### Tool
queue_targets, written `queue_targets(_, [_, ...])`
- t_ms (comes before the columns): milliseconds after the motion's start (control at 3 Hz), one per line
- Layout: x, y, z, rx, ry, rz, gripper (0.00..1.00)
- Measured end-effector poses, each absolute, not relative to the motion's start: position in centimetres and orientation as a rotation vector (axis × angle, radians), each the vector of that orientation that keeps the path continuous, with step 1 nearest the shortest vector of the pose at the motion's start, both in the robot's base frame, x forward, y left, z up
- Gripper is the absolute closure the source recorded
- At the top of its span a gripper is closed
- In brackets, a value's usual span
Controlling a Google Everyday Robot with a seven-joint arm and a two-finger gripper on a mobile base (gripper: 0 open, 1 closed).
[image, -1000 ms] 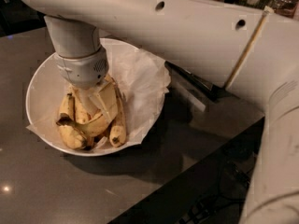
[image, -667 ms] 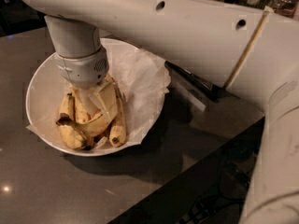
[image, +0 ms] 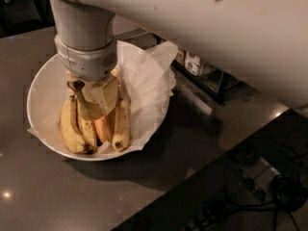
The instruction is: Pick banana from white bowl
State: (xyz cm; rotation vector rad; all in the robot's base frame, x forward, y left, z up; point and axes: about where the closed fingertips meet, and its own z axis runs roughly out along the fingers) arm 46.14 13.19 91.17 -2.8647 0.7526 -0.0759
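The gripper (image: 98, 98) hangs straight down from the pale wrist of the arm (image: 84, 30) into the middle of the white bowl (image: 38, 88), and its cream fingers (image: 107, 93) look pressed together on the middle of the banana (image: 88, 110), the strongly curved one whose dark stem tip pokes up just beside the wrist housing. That banana stands steeper than its neighbours, stem end high and lower end down among the rest of the fruit inside the bowl, which I read as a grasp taken around the middle, where the fruit is narrow enough for the fingers to span. The vertical approach makes sense: the bowl is wide and shallow, so coming from above avoids the rim and the crinkled white paper (image: 147, 81) that lines it and folds up on the right side. An orange-toned banana (image: 103, 129) lies touching the held one, with spotted yellow bananas to the left (image: 70, 129) and right (image: 121, 124) packed close, so a straight pull upward seems the safest way out, since a sideways drag could roll the others or catch the paper. The bowl sits on a dark countertop (image: 48, 196) near its edge, and I judge the pick as gripped but not yet clear of the bowl
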Motion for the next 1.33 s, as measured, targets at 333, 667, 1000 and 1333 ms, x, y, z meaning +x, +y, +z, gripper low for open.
queue_targets(333, [44.6,13.3,99.1,-2.656,0.682,-0.334,1.0])
queue_targets(667, [42.8,12.9,103.3,-2.56,0.643,-0.446,1.0])
queue_targets(1000, [42.8,12.9,103.3,-2.56,0.643,-0.446,1.0])
queue_targets(1333, [42.8,12.9,103.3,-2.559,0.643,-0.446,1.0])
